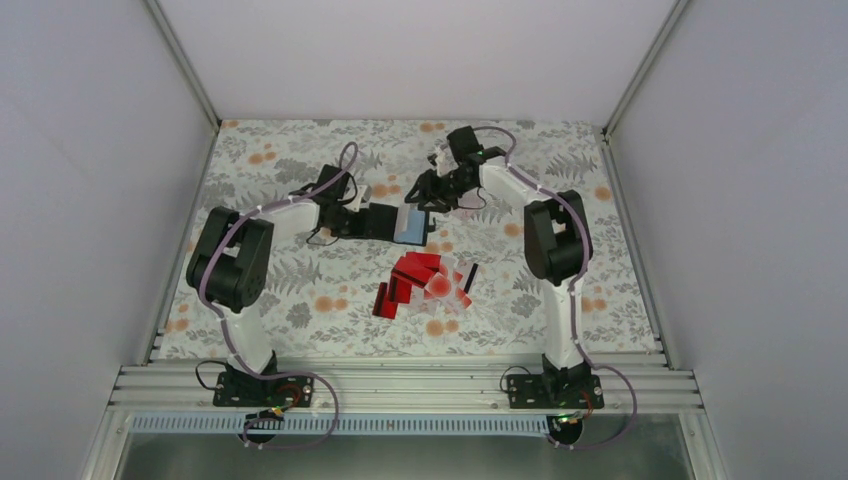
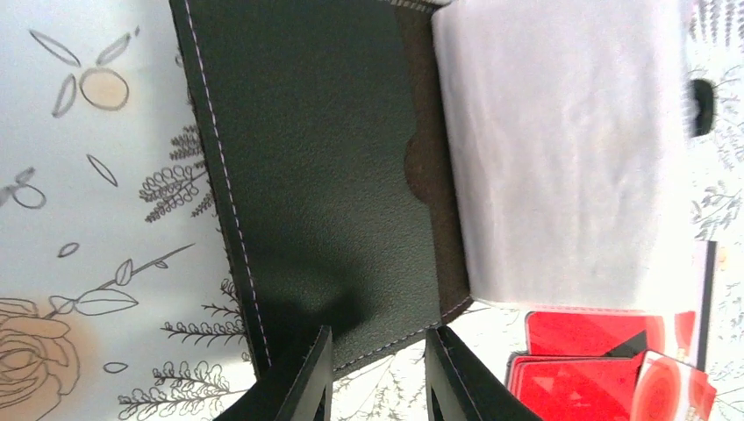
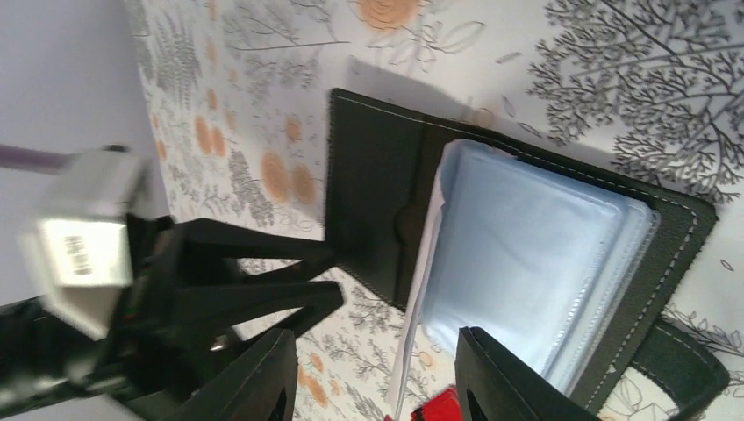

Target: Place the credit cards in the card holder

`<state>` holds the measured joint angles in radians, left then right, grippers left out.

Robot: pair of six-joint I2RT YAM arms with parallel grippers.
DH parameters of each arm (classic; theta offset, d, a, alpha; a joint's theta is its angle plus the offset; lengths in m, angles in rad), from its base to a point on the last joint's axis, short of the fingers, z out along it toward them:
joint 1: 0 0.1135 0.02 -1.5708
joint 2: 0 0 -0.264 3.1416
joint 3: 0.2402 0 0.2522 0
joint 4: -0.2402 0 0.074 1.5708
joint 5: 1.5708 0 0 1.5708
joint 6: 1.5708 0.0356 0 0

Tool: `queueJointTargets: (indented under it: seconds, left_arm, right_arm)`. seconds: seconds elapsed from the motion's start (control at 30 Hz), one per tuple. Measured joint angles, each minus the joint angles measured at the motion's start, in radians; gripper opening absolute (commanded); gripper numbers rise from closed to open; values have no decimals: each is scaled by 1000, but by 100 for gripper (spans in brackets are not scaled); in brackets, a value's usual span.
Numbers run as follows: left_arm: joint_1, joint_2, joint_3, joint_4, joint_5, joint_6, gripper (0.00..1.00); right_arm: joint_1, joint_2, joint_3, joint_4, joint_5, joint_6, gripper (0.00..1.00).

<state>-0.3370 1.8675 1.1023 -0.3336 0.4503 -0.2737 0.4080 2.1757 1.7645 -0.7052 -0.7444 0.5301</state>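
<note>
The card holder [image 1: 378,221] lies open on the floral cloth, its black flap [image 2: 325,167] to the left and its pale blue clear pockets [image 1: 411,225] to the right. My left gripper [image 2: 380,338] is open at the flap's near corner, one finger over the leather and the other beside it. My right gripper [image 3: 377,342] is also open, and it straddles the raised edge of a clear pocket leaf [image 3: 419,324], with one finger over the pockets [image 3: 526,263]. The credit cards [image 1: 427,281] lie in a loose red and whitish pile nearer the arm bases, and several red ones [image 2: 605,368] show in the left wrist view.
The holder's black closing strap [image 3: 684,360] sticks out past the pockets. Grey walls [image 1: 90,200] enclose the table on three sides. A metal rail [image 1: 400,385] carries both arm bases along the near edge. The left gripper's fingers [image 3: 263,263] reach in beside my right one.
</note>
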Motion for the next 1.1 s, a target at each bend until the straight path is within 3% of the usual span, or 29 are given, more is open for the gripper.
queueJointTargets:
  seconds: [0.07,0.17,0.53,1.1]
  left_arm:
    - [0,-15,6,-6,-2,0,29]
    - [0,-29,16,-6,-5,0,29]
    - [0,-53,16,-42,-14,0,29]
    - [0,-260,39,-127,-32,-25,29]
  right_arm:
    - [1,12,-14,1,6,2,36]
    - [8,32,-15,8,10,7,34]
    - [55,130,23,37,-27,20,35]
    - [127,255,124,114,-133,67,43]
